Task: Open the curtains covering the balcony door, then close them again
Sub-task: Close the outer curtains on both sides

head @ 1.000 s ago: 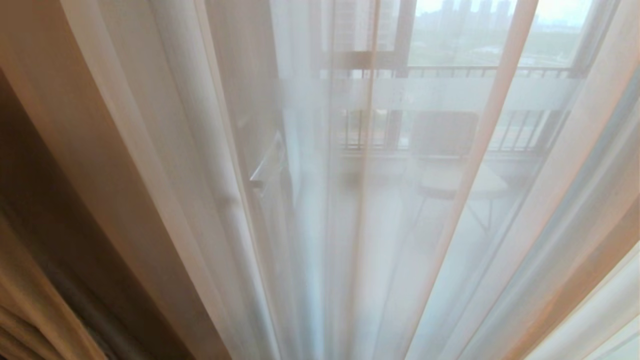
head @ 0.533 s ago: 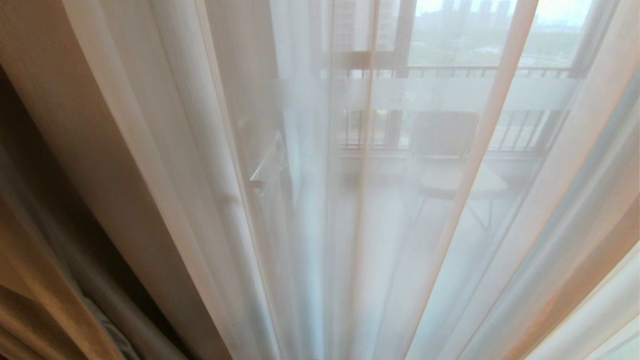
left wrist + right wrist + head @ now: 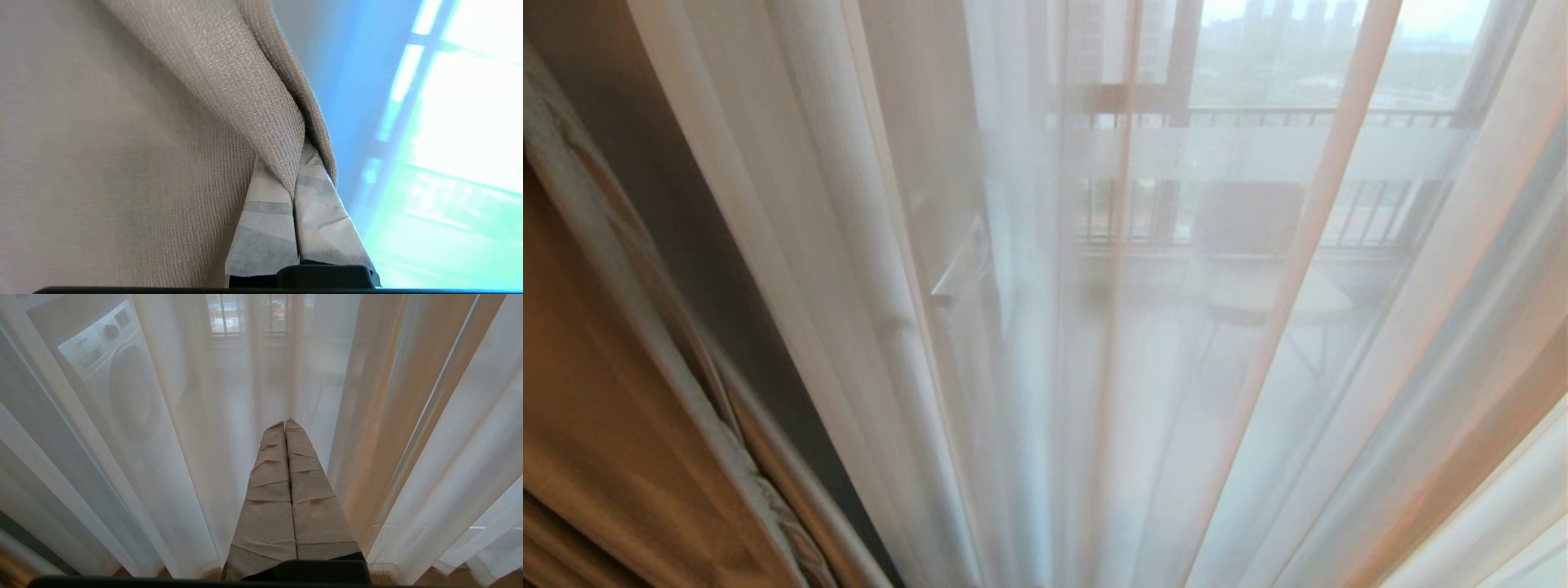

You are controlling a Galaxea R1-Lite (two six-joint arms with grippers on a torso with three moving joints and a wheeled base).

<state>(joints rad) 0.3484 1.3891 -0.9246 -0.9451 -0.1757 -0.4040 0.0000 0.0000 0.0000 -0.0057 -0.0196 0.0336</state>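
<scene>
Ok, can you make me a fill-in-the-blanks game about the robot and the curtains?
1. The left gripper is shut on the beige ____.
2. The right gripper is shut and holds ____.
3. Behind the sheer stands a washing ____.

Missing words: drape; nothing; machine

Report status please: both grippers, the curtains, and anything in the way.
Left gripper shut on cream drape. Right gripper shut, empty, facing white sheers. Sheers cover balcony door. Nothing seen blocking.
</scene>
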